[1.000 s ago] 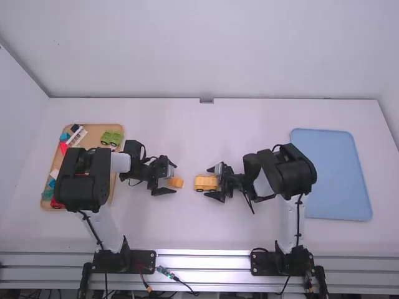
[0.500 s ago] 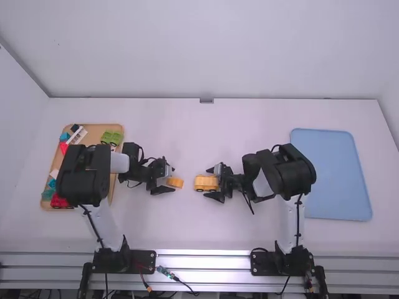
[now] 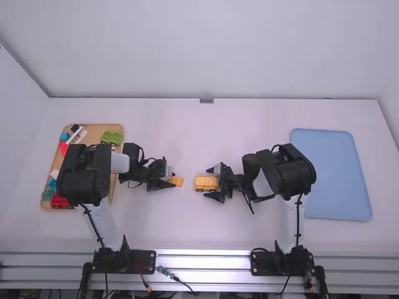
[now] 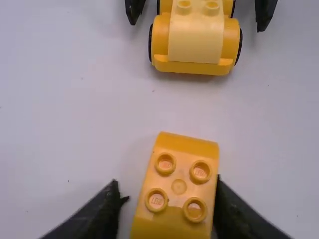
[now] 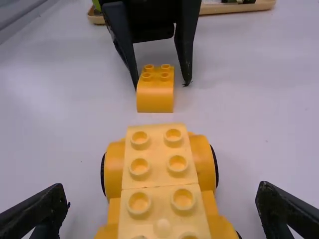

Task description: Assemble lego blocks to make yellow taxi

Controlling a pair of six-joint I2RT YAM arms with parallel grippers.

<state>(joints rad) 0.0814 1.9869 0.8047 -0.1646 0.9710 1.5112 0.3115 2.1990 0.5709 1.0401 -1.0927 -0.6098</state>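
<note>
In the high view, my left gripper (image 3: 168, 179) is at the near-orange yellow block (image 3: 176, 181), left of the table's middle. In the left wrist view the block (image 4: 179, 194) lies studs up between the fingers of my left gripper (image 4: 172, 194); one finger touches its side, with a gap at the other. My right gripper (image 3: 209, 182) stands open around the wheeled yellow car (image 3: 205, 183), which has pale yellow bricks on top. In the right wrist view the car (image 5: 159, 169) sits between the spread fingers of my right gripper (image 5: 163, 199), touching neither.
A wooden tray (image 3: 95, 132) at the left holds green, red, blue and white pieces, partly under the left arm. On the right lies a blue tray (image 3: 330, 174). A short stretch of table separates the block from the car.
My left gripper's fingers came closer together around the block. The right arm and the car have stayed still.
</note>
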